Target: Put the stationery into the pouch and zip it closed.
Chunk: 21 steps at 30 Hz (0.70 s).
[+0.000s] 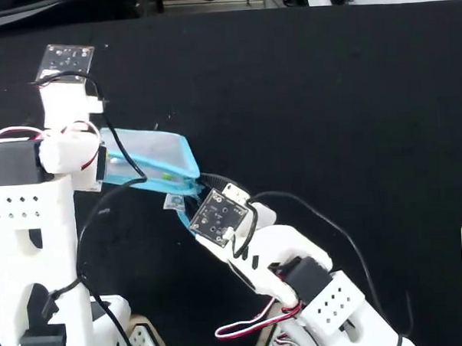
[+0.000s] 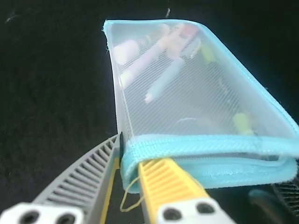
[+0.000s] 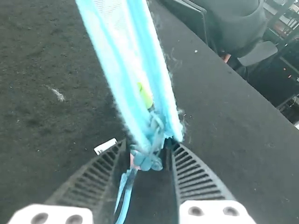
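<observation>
The pouch (image 2: pixel 187 107) is a soft, see-through sleeve with pale blue trim. It is strung between my two arms over the black table (image 1: pixel 327 100), with its zip edge uppermost in the right wrist view. The stationery (image 2: pixel 159 60) is already inside: a pink-and-white pen, a pale blue one and some yellow-green pieces lying loose against the film. I judge the whole thing light but floppy. The thin plastic wall will buckle and slide under a pad, and the loose pens will shift the weight toward whichever end drops. That makes the woven zip tape and the stitched corners the only sensible places to hold it, since the fabric there is thicker and gives some grip. My left gripper (image 2: pixel 130 155) is already on such a spot, its grey and yellow fingers pinched shut on the pouch corner where the blue tape ends. At the opposite end, my right gripper (image 3: pixel 149 144) has its two grey fingers drawn in on either side of the zipper pull (image 3: pixel 147 158), a small knotted blue cord. They are still part open around it, and I can't confirm that the pads bite. The cord is thin and could slip, so I'd want the tape kept taut between the arms before any pull along the zip. From these views I cannot tell whether the zip is run fully shut. A small white tag (image 3: pixel 105 146) shows just beside the right fingers.
</observation>
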Motion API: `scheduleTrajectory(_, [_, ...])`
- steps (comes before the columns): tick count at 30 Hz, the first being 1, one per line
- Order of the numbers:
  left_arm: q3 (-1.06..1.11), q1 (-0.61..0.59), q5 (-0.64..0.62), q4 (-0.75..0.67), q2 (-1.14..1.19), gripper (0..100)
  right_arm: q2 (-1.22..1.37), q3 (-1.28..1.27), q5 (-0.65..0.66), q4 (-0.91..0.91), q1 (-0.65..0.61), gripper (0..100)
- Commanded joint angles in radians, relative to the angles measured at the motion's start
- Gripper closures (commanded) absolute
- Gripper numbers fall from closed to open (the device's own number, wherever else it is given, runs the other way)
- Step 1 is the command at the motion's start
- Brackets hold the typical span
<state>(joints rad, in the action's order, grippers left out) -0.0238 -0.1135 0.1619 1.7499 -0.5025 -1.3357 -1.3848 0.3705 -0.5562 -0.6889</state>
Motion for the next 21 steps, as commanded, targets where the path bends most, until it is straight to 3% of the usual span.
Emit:
scheduleTrajectory(1, [-0.022,0.030,-0.014,0.002,-0.011,97,-0.007,0.048,-0.002,0.025,-0.011,87.6])
scheduleTrajectory(7, [-0.024,0.028,-0.014,0.002,-0.011,97,-0.007,0.051,0.002,-0.026,-0.008,92.9])
scheduleTrajectory(13, [-0.024,0.028,-0.014,0.002,-0.011,97,-0.005,0.047,0.002,-0.034,-0.006,87.1])
scheduleTrajectory(21, [-0.025,0.028,-0.014,0.000,-0.012,97,0.054,0.050,0.060,-0.012,-0.006,86.9])
